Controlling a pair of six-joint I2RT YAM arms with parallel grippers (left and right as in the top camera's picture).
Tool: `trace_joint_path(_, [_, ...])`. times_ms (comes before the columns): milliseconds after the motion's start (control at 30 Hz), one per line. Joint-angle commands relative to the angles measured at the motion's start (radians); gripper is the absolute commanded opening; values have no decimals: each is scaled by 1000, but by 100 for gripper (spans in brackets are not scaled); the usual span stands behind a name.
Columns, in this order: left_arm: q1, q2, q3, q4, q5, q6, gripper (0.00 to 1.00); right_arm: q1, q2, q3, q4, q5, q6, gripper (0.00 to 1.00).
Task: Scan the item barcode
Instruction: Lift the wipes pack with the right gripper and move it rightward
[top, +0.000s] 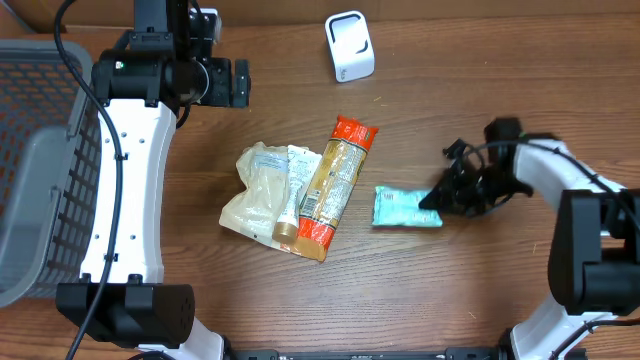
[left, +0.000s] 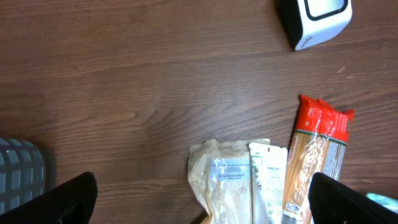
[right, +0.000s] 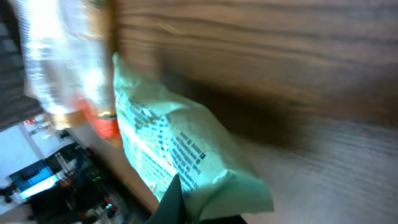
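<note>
Got only 1 step in: pinched with the pressed-together right gripper (top: 440, 197) the right edge of the flat mint-green plastic packet (top: 405, 207) lying on the wooden table (top: 500, 100), well apart from the white box-shaped scanner (top: 350, 46); scanned nothing yet; held the left gripper (top: 238, 83) spread, empty.

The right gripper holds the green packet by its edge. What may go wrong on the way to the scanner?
1. The right gripper pinches only one end of the green packet; the soft packet may sag or slip when lifted.
2. The pasta pack lies close to its free end; a sweep could knock it.
3. The barcode's place does not show, so it may face away from the scanner.
</note>
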Motion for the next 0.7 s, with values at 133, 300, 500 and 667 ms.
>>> trace_joint_path(133, [-4, -14, 13, 1, -6, 19, 100, 32, -84, 260, -179, -84, -134, 4])
trace_joint_path(300, [-4, -14, 13, 1, -6, 19, 100, 77, -226, 330, -207, -74, -135, 4])
trace_joint_path(500, [-4, -14, 12, 1, -6, 19, 100, 85, -440, 332, -205, -39, -129, 4])
trace_joint_path(667, [-4, -14, 12, 1, -6, 19, 99, 85, -568, 332, -204, -39, -129, 4])
